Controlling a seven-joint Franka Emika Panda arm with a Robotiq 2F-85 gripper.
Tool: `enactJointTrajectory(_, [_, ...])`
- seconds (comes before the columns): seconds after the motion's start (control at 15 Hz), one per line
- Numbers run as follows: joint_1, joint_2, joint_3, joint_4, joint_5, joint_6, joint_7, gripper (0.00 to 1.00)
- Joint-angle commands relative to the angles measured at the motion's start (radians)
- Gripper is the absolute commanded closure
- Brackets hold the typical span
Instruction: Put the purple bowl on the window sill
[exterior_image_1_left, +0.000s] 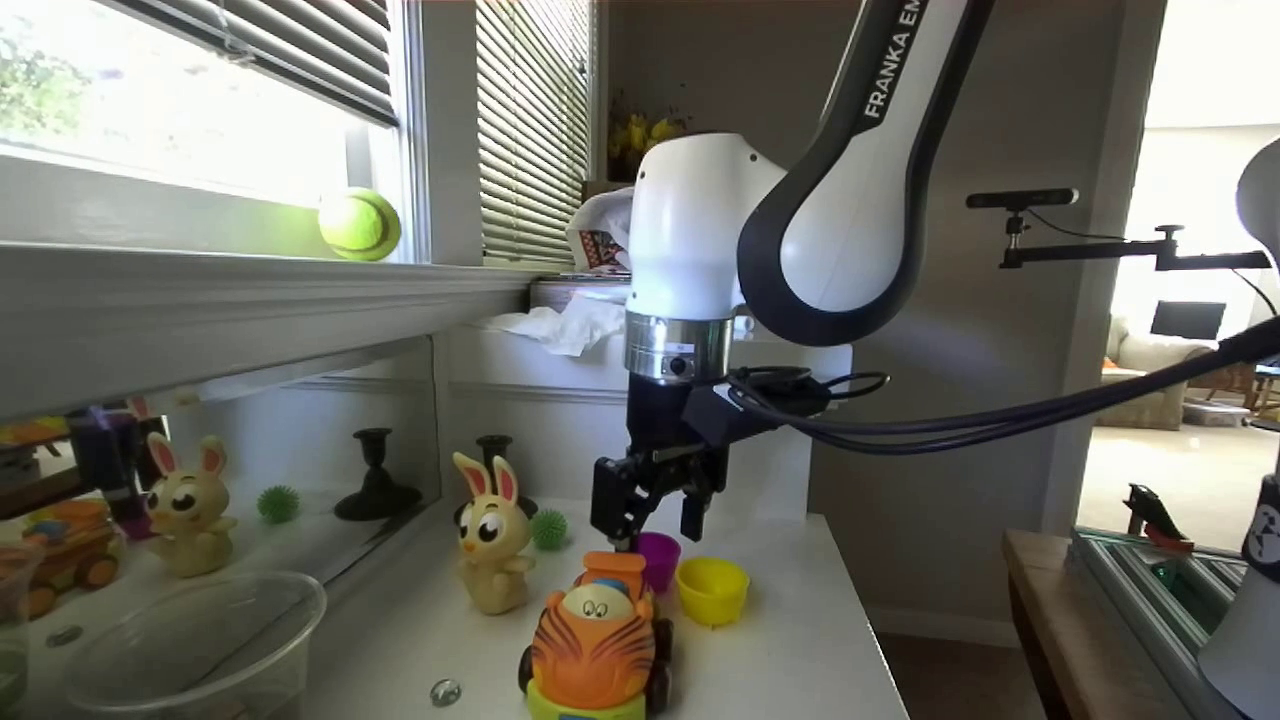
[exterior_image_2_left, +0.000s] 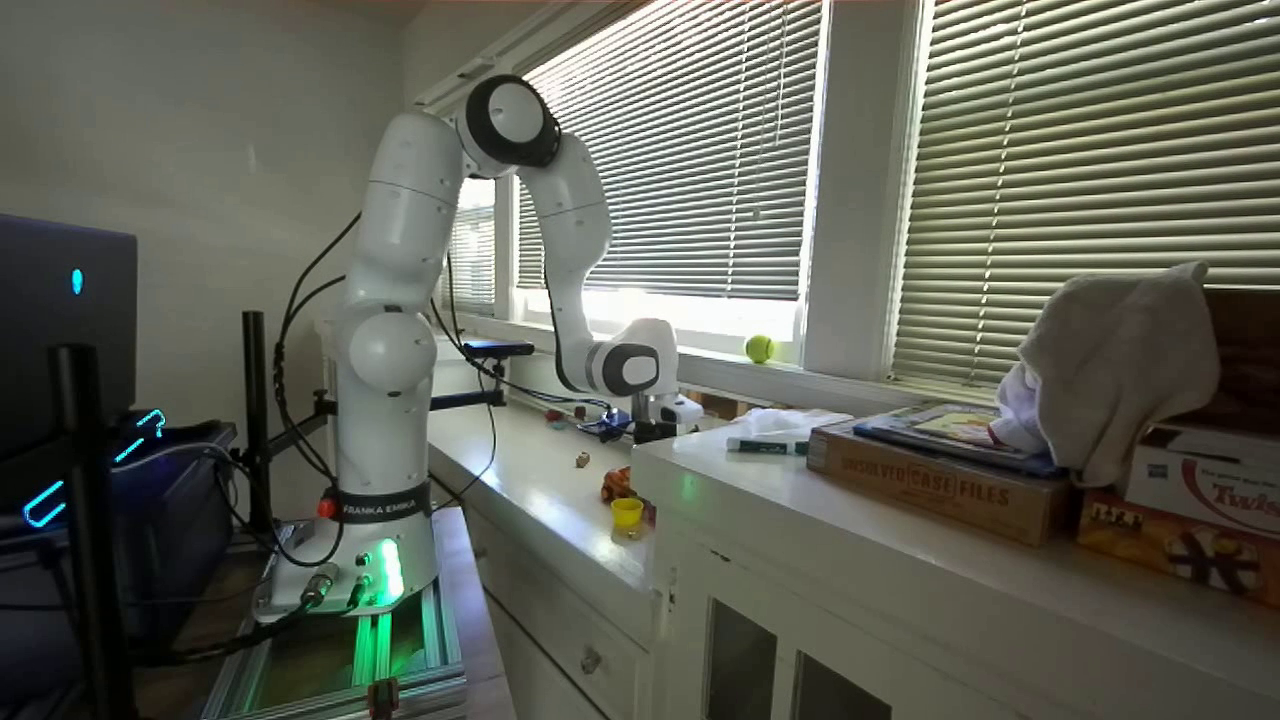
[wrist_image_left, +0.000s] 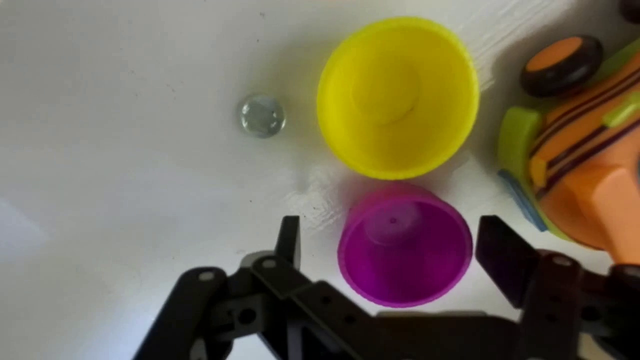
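The purple bowl (exterior_image_1_left: 660, 562) stands upright on the white counter, behind the orange toy car in an exterior view. In the wrist view the purple bowl (wrist_image_left: 405, 250) lies between the two fingers, its mouth facing the camera. My gripper (exterior_image_1_left: 660, 528) points down just over it. The gripper (wrist_image_left: 390, 225) is open; the right finger is close to the rim and the left finger has a wider gap. The window sill (exterior_image_1_left: 200, 280) runs along the left, above the counter; it also shows in an exterior view (exterior_image_2_left: 845, 383). There the white block hides the fingertips.
A yellow bowl (wrist_image_left: 397, 97) sits against or very near the purple bowl. The orange toy car (exterior_image_1_left: 595, 640) is close beside. A rabbit toy (exterior_image_1_left: 495, 550) and spiky green ball (exterior_image_1_left: 549, 529) stand nearer the wall. A tennis ball (exterior_image_1_left: 360, 224) rests on the sill. A white block (exterior_image_2_left: 700, 490) rises alongside.
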Motion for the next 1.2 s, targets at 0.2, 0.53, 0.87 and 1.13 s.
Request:
enactJointTrajectory(0.2, [0.034,0.022,-0.03,-0.003,0.007,0.058,-0.055,0.61])
enactJointTrajectory(0.53, [0.04,-0.036,-0.006,-0.018,0.034,0.008,-0.114,0.64])
enactJointTrajectory(0.87, [0.057,-0.232,0.073,-0.034,0.046,-0.186,-0.171,0.64])
enactJointTrajectory(1.13, [0.033,-0.379,0.154,0.008,0.08,-0.412,-0.229,0.64])
